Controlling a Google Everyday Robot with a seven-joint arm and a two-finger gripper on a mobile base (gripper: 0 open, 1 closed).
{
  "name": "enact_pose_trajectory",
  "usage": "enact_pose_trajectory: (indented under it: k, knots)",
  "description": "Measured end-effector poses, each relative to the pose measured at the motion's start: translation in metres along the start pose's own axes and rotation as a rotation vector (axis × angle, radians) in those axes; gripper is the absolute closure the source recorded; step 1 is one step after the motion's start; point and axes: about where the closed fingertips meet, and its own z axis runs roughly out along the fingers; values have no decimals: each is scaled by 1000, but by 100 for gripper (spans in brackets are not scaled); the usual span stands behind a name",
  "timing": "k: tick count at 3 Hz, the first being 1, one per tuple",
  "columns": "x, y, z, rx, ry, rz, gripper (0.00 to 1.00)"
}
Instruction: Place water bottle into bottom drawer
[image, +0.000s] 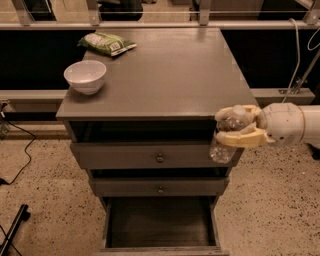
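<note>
One clear plastic water bottle (221, 151), one white bowl (85, 76) and one green bag (106, 43) are present. The grey wooden drawers (150, 156) number three, bottom drawer (160, 224) included. One gripper (220, 126) hangs at their right.

Lab-type room, speckled floor (280, 210), loose cables (295, 50), hand (226, 128) rt of cabinet (165, 75)

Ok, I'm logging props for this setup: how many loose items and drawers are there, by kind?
Bowl: 1, white, on the cabinet.
Snack bag: 1, green, at the back left.
Bottle: 1, held by the claw off the cabinet's front right corner.
Drawers: 3: top drawer, middle drawer, bottom drawer, which is open.
Total: 6
</note>
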Motion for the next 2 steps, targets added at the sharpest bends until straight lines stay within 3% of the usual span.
enact_pose_trajectory:
  k: [1,2]
  knots:
    - [64,14,8,45,-56,31,100]
    - [139,41,18,47,-98,62,100]
